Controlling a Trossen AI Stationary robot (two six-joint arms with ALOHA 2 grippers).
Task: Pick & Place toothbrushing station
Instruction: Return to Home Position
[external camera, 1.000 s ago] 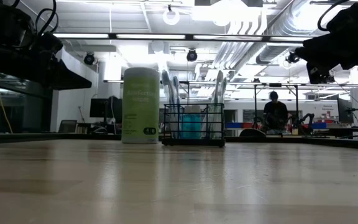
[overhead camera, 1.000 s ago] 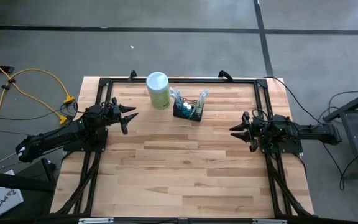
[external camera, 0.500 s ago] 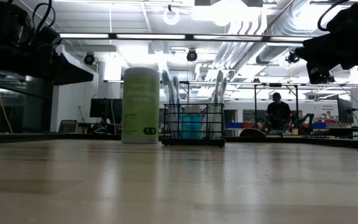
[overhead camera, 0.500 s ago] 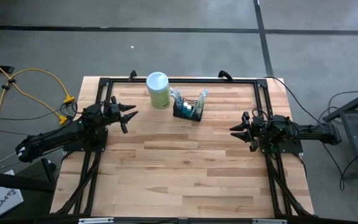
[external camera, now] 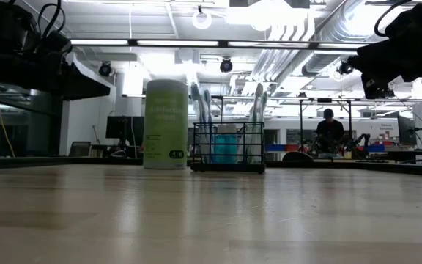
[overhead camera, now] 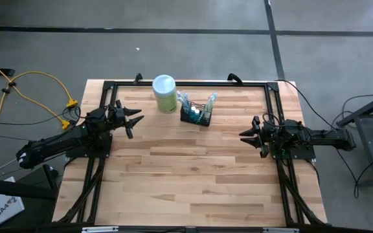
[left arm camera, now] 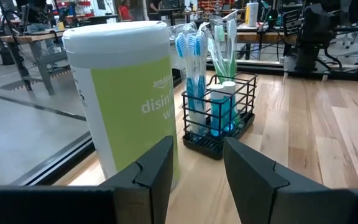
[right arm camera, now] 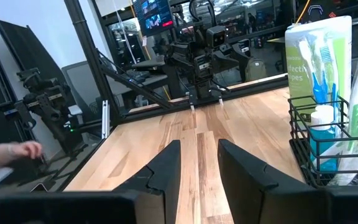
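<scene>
Ahead of the left end effector (overhead camera: 136,122), parted and empty, stands the toothbrushing station (overhead camera: 196,115).

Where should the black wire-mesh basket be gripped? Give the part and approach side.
Likely the top rim wire of the black wire-mesh basket, at the end away from the pale green cylindrical canister. Come in from the side of the right pincer: upright toothbrushes block a straight-down grab, and the canister crowds the other end.

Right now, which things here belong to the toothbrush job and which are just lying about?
Job: black mesh caddy; blue toothbrushes and green toothbrushes standing in it.
Lying about: pale green canister beside the caddy; yellow cable on the floor.
</scene>
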